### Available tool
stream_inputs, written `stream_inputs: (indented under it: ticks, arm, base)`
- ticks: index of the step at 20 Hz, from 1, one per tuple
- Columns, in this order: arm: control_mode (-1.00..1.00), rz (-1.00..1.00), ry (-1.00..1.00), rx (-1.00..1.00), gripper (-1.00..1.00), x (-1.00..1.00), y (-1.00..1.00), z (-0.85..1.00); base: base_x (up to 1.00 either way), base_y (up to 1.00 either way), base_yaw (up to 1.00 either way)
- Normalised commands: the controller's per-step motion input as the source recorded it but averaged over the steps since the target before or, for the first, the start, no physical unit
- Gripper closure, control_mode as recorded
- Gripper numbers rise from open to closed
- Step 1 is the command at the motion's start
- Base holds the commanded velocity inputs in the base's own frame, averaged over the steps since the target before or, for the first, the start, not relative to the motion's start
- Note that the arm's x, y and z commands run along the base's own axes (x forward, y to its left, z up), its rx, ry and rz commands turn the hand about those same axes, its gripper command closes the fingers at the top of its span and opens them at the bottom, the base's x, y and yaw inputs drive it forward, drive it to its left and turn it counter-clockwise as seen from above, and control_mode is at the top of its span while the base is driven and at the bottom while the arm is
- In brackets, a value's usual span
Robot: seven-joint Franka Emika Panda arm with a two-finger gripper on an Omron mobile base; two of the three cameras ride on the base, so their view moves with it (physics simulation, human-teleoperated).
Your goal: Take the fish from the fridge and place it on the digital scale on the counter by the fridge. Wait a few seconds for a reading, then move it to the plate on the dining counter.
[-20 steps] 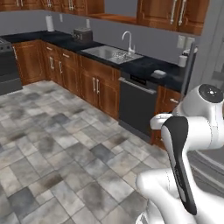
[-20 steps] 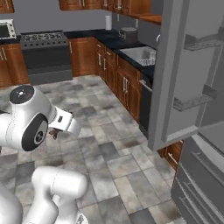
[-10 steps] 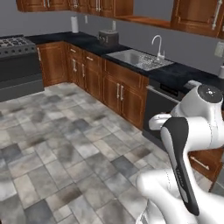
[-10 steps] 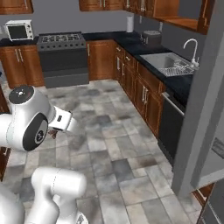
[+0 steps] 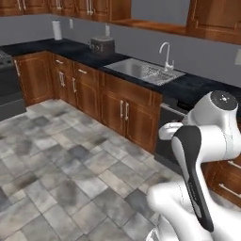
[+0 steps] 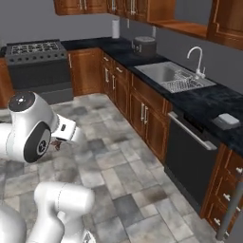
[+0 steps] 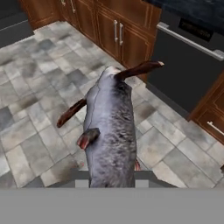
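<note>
My gripper (image 7: 112, 176) is shut on the fish (image 7: 109, 127), a grey body with reddish-brown fins that hangs over the tiled floor in the hand view. In the right base view the hand (image 6: 65, 131) is held close to the arm at the left, and a bit of red fin pokes out below it. The digital scale (image 6: 226, 119) is a small pale grey block on the dark counter (image 6: 204, 102), right of the sink. A sliver of the grey fridge (image 6: 229, 216) shows in the lower right corner. The plate and the dining counter are out of view.
A steel sink (image 6: 173, 76) with a tap sits in the counter, above a black dishwasher (image 6: 190, 152). A stove (image 6: 35, 61) stands at the far left. A dark appliance (image 5: 102, 45) and a paper roll (image 5: 57, 29) stand on the counter. Grey floor tiles (image 5: 61, 164) lie open.
The whole picture has shifted, so the base has moved: the fridge has slid out to the right and the sink counter has come closer. The fish stays in my grip.
</note>
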Motion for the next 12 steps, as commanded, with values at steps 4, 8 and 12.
stream_inputs:
  ticks: [4, 8, 12]
  arm:
    - [1.00, 0.00, 0.00, 0.00, 1.00, 0.00, 0.00, 0.00]
    - [1.00, 0.00, 0.00, 0.00, 1.00, 0.00, 0.00, 0.00]
    - [1.00, 0.00, 0.00, 0.00, 1.00, 0.00, 0.00, 0.00]
  base:
    - [0.97, 0.31, -0.53]
    - [0.82, 0.27, -0.62]
    - [0.73, 0.26, -0.65]
